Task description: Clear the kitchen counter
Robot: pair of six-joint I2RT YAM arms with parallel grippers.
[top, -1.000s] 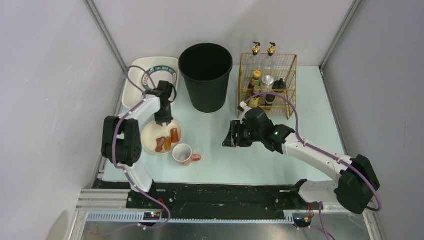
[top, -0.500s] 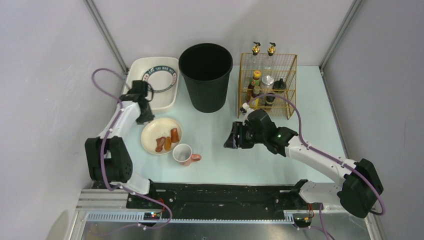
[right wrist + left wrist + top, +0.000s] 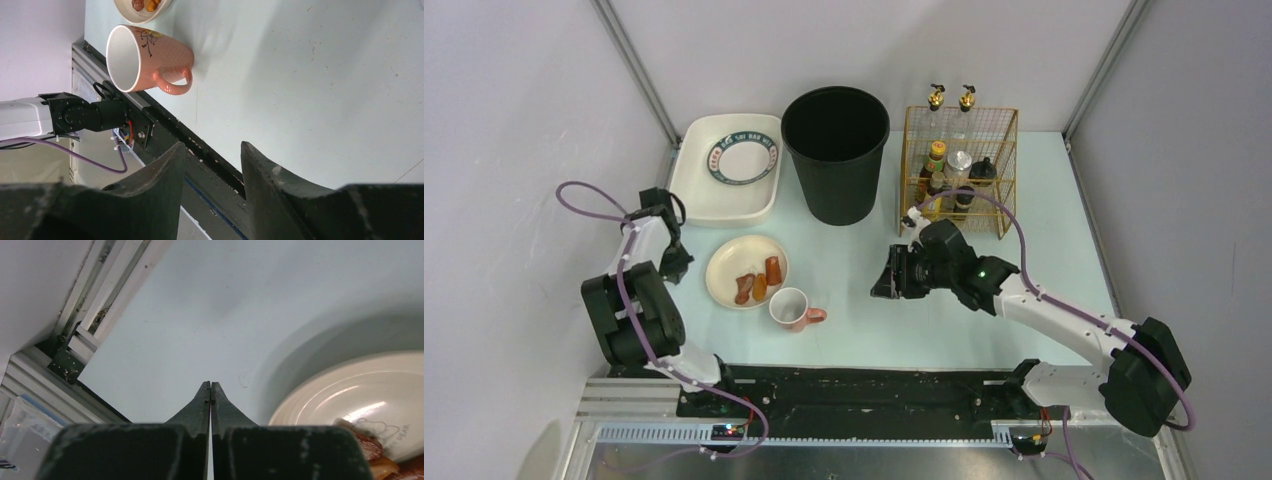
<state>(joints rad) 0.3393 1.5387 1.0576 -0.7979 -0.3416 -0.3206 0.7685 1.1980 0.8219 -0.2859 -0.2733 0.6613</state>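
Left of frame, the left gripper (image 3: 675, 262) sits clenched, empty, beside the plate (image 3: 722, 264); centre, the right gripper (image 3: 882, 281) gapes empty; a low reach might topple the mug (image 3: 790, 308).

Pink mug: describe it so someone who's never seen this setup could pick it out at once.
Find the tall black bin at the back of the mint-green kitchen counter, then come toward the near edge to the cream plate of browned food. The mug stands upright right beside that plate's near right side: salmon-pink outside, white inside, handle pointing right, the only cup there.
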